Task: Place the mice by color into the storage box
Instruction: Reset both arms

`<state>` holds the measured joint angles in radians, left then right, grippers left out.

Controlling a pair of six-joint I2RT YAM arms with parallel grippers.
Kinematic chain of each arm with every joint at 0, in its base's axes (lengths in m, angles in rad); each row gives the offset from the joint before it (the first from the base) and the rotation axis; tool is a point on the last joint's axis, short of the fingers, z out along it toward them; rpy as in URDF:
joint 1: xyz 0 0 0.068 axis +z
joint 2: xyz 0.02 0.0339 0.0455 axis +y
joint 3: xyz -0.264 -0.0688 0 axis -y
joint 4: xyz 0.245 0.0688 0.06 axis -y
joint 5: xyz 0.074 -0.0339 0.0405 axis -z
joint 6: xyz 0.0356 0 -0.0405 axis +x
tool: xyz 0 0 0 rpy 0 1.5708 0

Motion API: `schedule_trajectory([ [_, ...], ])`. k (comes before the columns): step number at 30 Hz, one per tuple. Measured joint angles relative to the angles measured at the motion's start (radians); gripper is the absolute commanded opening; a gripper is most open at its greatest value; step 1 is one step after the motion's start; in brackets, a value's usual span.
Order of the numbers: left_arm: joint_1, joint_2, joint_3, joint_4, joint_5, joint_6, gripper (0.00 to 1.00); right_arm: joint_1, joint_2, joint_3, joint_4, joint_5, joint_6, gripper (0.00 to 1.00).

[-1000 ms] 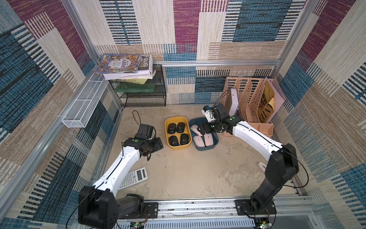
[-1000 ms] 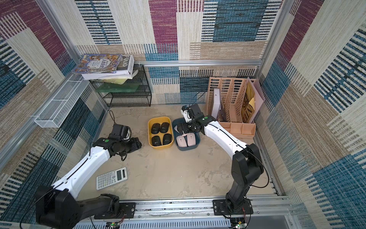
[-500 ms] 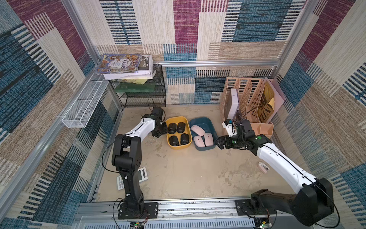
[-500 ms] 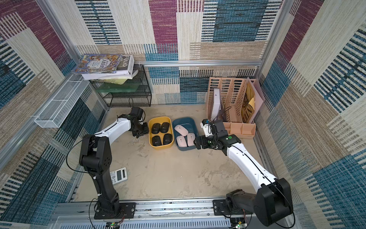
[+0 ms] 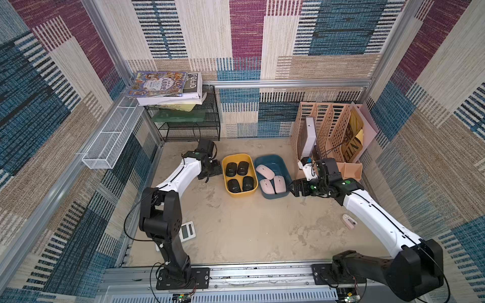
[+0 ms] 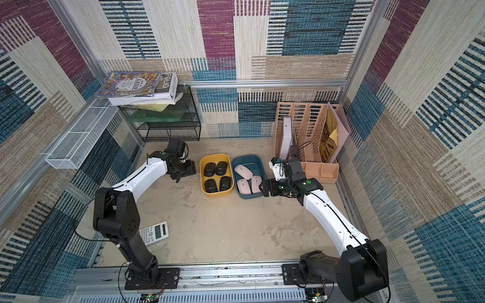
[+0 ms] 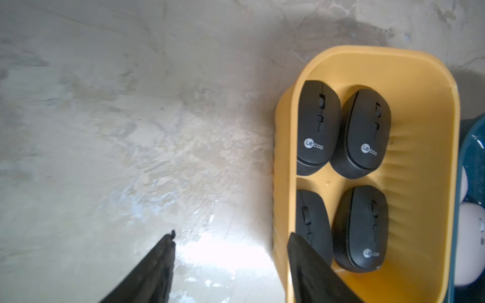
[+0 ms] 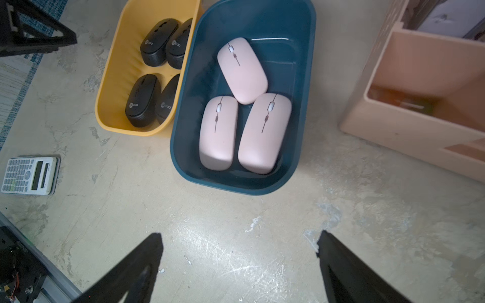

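Sorting looked finished. In a top view, four black mice (image 5: 231, 169) lay in the yellow bin (image 5: 241, 194) at frame centre, and three pink mice (image 5: 265, 171) lay in the blue bin (image 5: 277, 162) just right of it. The black ones lay lengthwise, wheels toward the upper edge. Two pink lay likewise; the third slanted, nose to the upper left. The left gripper (image 7: 231, 236) and right gripper (image 8: 239, 234) stood spread and empty. Next, I judged, the arms needed only to retreat clear of the bins.

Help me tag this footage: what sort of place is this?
Likely a staged office desk in a walled robot test cell: peach file organizer, calculator, books on a wire shelf.
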<state>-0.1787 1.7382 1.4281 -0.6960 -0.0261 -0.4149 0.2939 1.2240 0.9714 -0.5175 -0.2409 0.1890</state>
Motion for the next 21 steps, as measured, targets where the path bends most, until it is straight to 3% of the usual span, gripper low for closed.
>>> schedule_trajectory([
  [6, 0.009, -0.39, -0.256, 0.066, 0.035, 0.016, 0.99, -0.133, -0.087, -0.08, 0.097, 0.037, -0.021, 0.96],
  [11, 0.013, -0.73, -0.548, 0.188, -0.014, 0.035, 0.99, -0.21, -0.24, -0.306, 0.339, 0.181, -0.031, 0.96],
  [15, 0.019, -0.803, -0.685, 0.286, -0.1, 0.095, 0.99, -0.266, -0.248, -0.459, 0.552, 0.254, -0.077, 0.96],
  [21, 0.047, -0.789, -0.887, 0.55, -0.202, 0.218, 0.99, -0.351, -0.149, -0.605, 0.883, 0.306, -0.08, 0.96],
])
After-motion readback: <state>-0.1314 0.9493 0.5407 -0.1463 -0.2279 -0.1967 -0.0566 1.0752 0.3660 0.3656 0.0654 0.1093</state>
